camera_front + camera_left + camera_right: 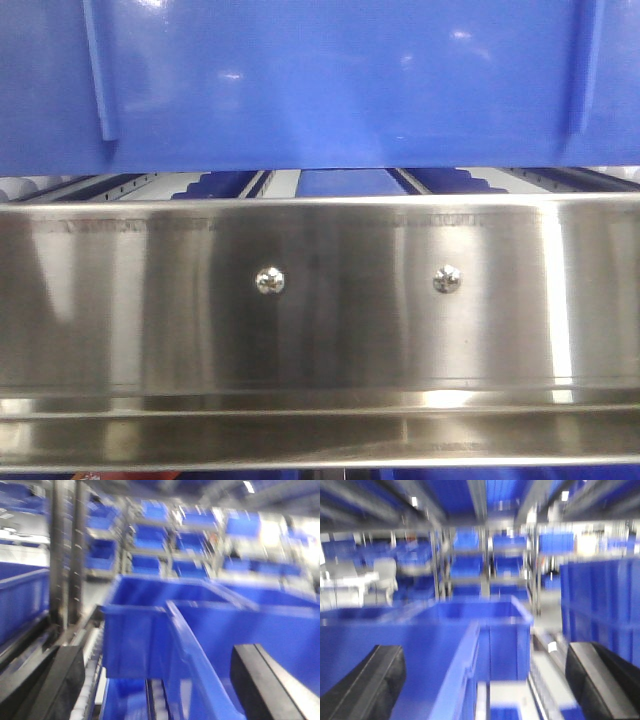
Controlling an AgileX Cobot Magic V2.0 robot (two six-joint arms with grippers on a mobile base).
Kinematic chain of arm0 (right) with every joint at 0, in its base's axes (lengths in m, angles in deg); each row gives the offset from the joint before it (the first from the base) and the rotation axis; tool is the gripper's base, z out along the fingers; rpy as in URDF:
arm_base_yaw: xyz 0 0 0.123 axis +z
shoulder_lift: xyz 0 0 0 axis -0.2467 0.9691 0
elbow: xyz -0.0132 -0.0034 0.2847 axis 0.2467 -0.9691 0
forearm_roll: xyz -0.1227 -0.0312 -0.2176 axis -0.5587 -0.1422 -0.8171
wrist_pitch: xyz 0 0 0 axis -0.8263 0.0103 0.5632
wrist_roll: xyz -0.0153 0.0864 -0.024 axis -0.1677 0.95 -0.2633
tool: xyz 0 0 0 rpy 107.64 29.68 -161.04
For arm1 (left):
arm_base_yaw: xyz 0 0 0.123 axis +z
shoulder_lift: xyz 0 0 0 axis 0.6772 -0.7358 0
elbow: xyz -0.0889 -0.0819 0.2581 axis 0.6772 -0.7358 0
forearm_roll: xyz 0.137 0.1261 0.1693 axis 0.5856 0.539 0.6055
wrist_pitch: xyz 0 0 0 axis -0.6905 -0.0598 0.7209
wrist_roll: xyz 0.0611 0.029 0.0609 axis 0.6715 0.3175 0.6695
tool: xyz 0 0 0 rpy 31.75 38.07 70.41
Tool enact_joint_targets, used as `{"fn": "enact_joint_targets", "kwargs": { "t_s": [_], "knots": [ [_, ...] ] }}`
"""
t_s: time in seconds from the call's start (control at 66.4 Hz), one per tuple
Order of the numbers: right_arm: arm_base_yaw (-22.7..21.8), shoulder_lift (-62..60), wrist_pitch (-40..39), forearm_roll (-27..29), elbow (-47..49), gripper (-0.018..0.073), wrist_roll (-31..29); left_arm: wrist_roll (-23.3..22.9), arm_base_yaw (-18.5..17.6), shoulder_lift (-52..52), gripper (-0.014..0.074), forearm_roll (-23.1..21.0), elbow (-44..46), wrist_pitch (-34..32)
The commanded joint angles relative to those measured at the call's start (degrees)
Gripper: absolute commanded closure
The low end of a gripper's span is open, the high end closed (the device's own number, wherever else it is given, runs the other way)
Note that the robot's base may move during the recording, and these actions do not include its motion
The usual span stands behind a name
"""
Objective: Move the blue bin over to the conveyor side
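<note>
The blue bin (340, 80) fills the front view at 12 o'clock. It is glossy, with a smooth wall and two thin upright ribs, and sits on the rollers (280, 183) just behind a shiny steel rail (320, 300) with two screws (270, 280) at 6 o'clock.

Both wrist views are blurred. The left gripper (160, 690) is spread wide, with the bin's thick rim (190, 655) running between its black fingers (55, 685). The right gripper (485, 685) is spread just as wide over the rim at its end (462, 665). Racks of other blue bins (150, 545) stand at 12 o'clock.
</note>
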Motion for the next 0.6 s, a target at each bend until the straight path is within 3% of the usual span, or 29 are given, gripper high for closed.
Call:
{"fn": "enact_joint_targets", "kwargs": {
  "t_s": [0.0, 0.166, 0.361, 0.587],
  "knots": [
    [-0.11, 4.30, 0.00, -0.10, 1.62, 0.0033, -0.52, 1.77, -2.59, -2.28, 0.0099, 0.57, 2.01, 0.50],
    [-0.11, 10.89, 4.79, -0.10, 8.72, 0.0064, -0.52, 1.77, -5.39, -8.56, 0.0099, 0.57, 8.98, 9.20],
    [-0.11, 18.63, 18.39, -0.10, 21.98, 0.0063, -0.65, 1.40, -8.11, -16.85, 0.0099, 0.70, 18.46, 18.20],
    [-0.11, 29.68, 34.26, -0.10, 38.31, -0.0010, -2.43, -0.89, -8.29, -28.09, 0.0099, 0.70, 32.07, 31.47]
  ]
}}
